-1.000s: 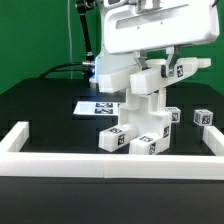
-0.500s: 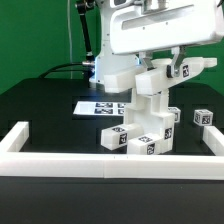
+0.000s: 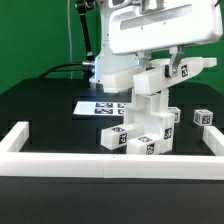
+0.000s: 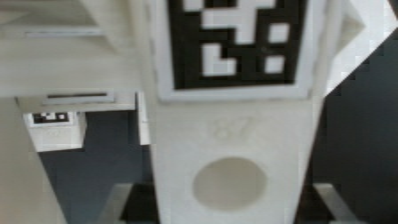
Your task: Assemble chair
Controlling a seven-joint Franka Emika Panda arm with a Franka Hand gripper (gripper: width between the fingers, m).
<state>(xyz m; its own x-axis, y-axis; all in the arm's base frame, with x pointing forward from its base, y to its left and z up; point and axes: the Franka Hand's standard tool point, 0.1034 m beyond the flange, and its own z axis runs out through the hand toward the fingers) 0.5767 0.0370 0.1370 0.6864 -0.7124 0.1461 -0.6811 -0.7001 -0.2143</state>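
The gripper is seen to have moved slightly right since the earliest frame. The gripper is kept clamped on a white chair part, which is held just above the partly joined chair on the black table. A loose tagged block is seen at the exterior view's right, the marker board behind the chair, and the border rail in front. In the wrist view the held part is filled by a tag and a round recess.

The exterior view looks from nearby across the border rail and tabletop toward the arm. The wrist view sits hard against a tagged chair part, shared by both.
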